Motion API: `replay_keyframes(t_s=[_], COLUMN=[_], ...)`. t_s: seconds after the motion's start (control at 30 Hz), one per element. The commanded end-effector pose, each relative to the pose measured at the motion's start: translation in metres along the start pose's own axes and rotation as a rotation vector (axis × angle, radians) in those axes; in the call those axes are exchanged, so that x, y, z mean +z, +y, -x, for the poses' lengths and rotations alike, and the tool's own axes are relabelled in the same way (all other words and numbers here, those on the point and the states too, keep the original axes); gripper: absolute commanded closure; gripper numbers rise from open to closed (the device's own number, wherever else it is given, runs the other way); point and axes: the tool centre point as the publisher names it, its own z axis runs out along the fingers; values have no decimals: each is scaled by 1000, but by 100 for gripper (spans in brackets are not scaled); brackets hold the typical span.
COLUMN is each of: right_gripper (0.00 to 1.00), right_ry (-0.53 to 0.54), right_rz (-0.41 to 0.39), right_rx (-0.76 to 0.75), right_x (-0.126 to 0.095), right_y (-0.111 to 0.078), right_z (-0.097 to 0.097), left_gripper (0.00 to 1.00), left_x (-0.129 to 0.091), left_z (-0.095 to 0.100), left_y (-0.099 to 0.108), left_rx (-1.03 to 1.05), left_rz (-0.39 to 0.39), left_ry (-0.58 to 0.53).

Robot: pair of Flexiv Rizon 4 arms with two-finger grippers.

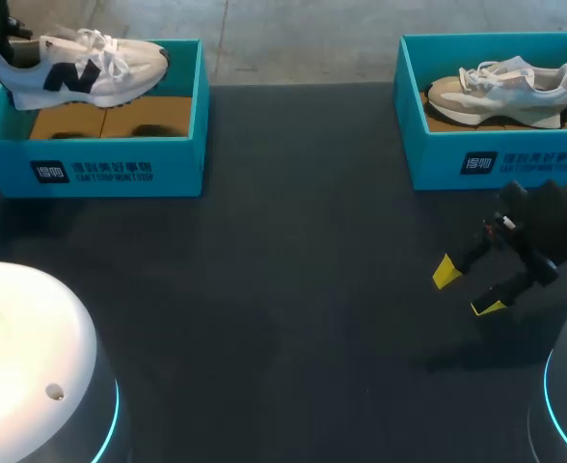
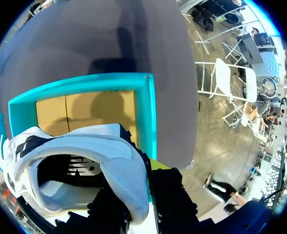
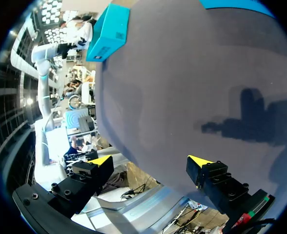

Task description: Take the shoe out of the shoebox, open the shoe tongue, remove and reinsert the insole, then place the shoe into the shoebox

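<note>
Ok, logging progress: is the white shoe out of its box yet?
Lifted, not clear: the white shoe hangs over the box, floor bare, heel in the left claw.

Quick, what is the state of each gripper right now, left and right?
Left gripper: shut on the white shoe at its heel, above the shoebox.
Right gripper: open, holding nothing, over the table.

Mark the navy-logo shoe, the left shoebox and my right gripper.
navy-logo shoe [image 1: 79,73], head view, on its side at the logo.
left shoebox [image 1: 91,154], head view, on its front wall.
right gripper [image 1: 468,289], head view, midway between its yellow tips.
</note>
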Motion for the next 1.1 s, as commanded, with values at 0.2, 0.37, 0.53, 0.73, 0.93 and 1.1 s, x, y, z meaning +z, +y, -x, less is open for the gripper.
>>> replay_keyframes(t_s=[0.2, 0.37, 0.53, 0.73, 0.93, 1.1], right_gripper=[0, 0, 0, 0, 0, 0], right_ry=[-2, -2, -2, -2, -2, -2], right_rz=[2, 2, 2, 2, 2, 2], right_rx=[1, 1, 1, 1, 1, 1], right_x=[1, 1, 1, 1, 1, 1], right_y=[-1, -1, -1, -1, -1, -1], right_z=[0, 0, 0, 0, 0, 0], left_gripper=[100, 100, 100, 100, 100, 100], left_x=[21, 29, 34, 43, 51, 56], left_z=[8, 10, 13, 16, 18, 18], left_y=[21, 24, 26, 25, 21, 17], left_rx=[-1, -5, -3, -3, -5, -8], left_rz=[-51, -66, -73, -87, -97, -102], left_ry=[25, 29, 22, 21, 16, 17])
